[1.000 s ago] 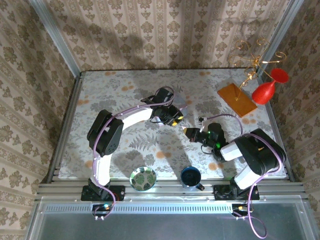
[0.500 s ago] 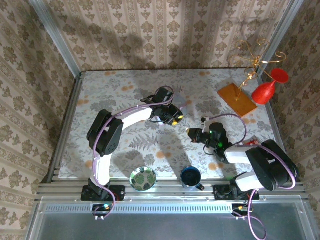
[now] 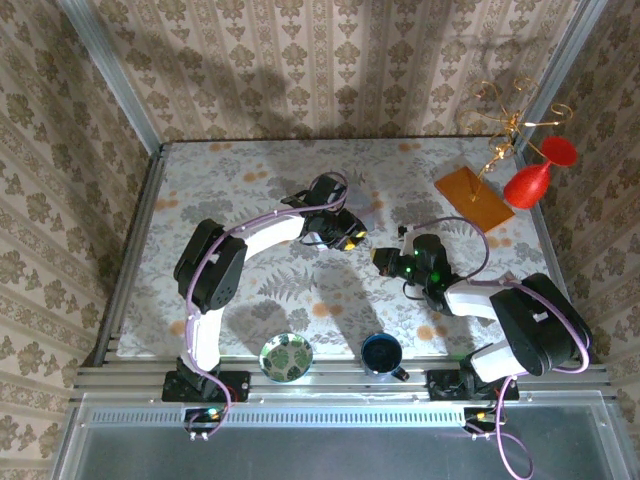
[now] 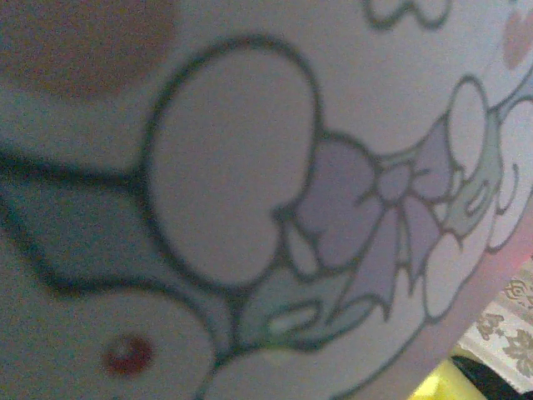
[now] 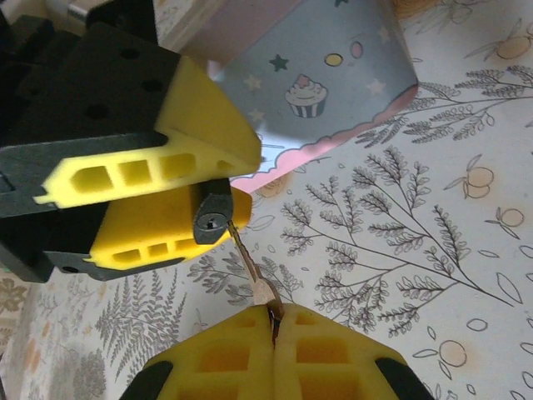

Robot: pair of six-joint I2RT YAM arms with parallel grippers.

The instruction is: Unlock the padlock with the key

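While the left fingers (image 5: 229, 179) sit part-closed around the body of the small dark squarish metal padlock (image 5: 212, 218), its keyhole face turned towards my right wrist camera, I have the right fingers (image 5: 273, 333) pressed fully together on the head of the thin metal key (image 5: 250, 271). The padlock hangs above the middle of the floral-patterned surface (image 3: 250, 170), just beside the pale lavender tin with the cupcake picture (image 5: 325, 83). What matters for my next move is the line of the blade. Seen from the right wrist, the padlock lies up and to the left of the right fingers, and the key's long axis slants that same way, straight from my grip to the lock face. Its tip meets the face at the lower right edge of the keyway, and I cannot tell whether it has entered yet. I judge that the right arm should do the travelling, pushing along the blade's own slant rather than across it. Overhead, the two sets of fingers are nearly touching, the right one just to the right. Compared with a second ago, the right wrist has drawn up towards the left fingers and its elbow has swung outwards to the right. The left arm has not moved, nor have the green patterned bowl (image 3: 286, 355) and dark blue cup (image 3: 382, 352) at the near edge.
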